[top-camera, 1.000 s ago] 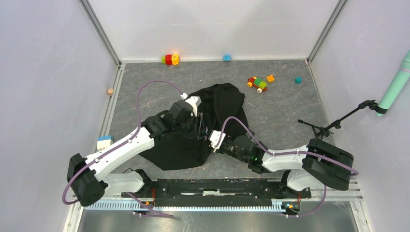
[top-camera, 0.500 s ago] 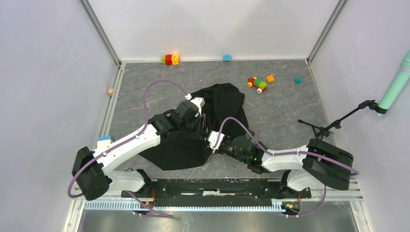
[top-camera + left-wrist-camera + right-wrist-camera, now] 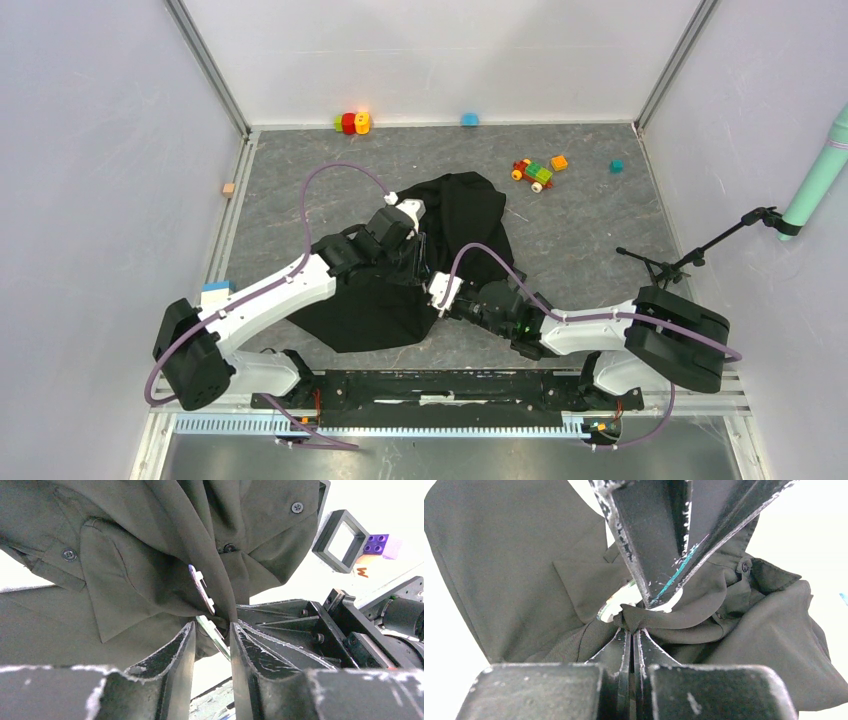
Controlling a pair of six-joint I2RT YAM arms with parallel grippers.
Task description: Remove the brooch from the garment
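Note:
The black garment [image 3: 462,215] lies crumpled mid-table; it also fills the left wrist view [image 3: 125,555] and the right wrist view [image 3: 499,555]. My left gripper [image 3: 422,260] reaches into its folds. In the left wrist view its jaws [image 3: 212,630] stand narrow around the brooch [image 3: 214,634], a thin pale greenish piece seen edge-on that touches both fingers. The brooch also shows in the right wrist view [image 3: 616,603], beside the left gripper's converging fingers [image 3: 649,540]. My right gripper [image 3: 437,291] is shut on a bunched fold of the garment [image 3: 633,631] just below the brooch.
Coloured toy bricks [image 3: 533,173] lie far right of the garment, more [image 3: 350,123] at the back wall. A blue-white block [image 3: 215,293] sits at the left edge and a stand [image 3: 690,258] at the right. A black square frame [image 3: 341,540] and purple block [image 3: 382,544] show in the left wrist view.
My left gripper has moved down a little. The right gripper has held its pinch on the fold, moving only slightly.

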